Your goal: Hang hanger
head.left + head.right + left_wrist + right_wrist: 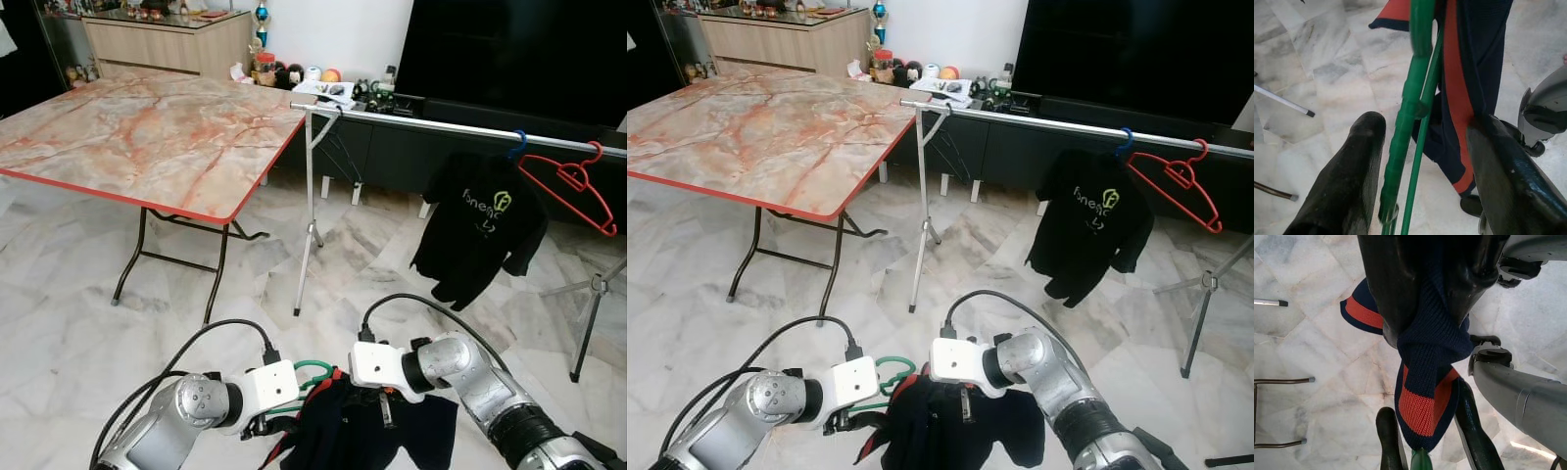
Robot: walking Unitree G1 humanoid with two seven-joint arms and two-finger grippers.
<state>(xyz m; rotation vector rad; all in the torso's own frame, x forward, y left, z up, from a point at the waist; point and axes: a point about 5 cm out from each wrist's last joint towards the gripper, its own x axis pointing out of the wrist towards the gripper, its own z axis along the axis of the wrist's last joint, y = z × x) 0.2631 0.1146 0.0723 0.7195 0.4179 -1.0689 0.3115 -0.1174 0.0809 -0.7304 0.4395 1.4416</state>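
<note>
A green hanger [313, 370] carries a navy knit garment [362, 431] with red stripes, low in front of me. The hanger [1405, 112] runs between the fingers of my left gripper [269, 423], which stand wide apart, and it lies close to one finger [1352, 171]. My right gripper [387, 406] is shut on a fold of the navy garment [1425, 401], just right of the hanger's hook. The metal clothes rail [460, 127] stands ahead and higher up, with a black T-shirt [480, 230] and an empty red hanger [573, 181] on it.
A marble-topped folding table [147, 127] with a red edge stands to the left, next to the rail's near leg [306, 225]. A dark TV cabinet [490, 59] with small items runs behind the rail. The rail's far stand [588, 304] is at the right.
</note>
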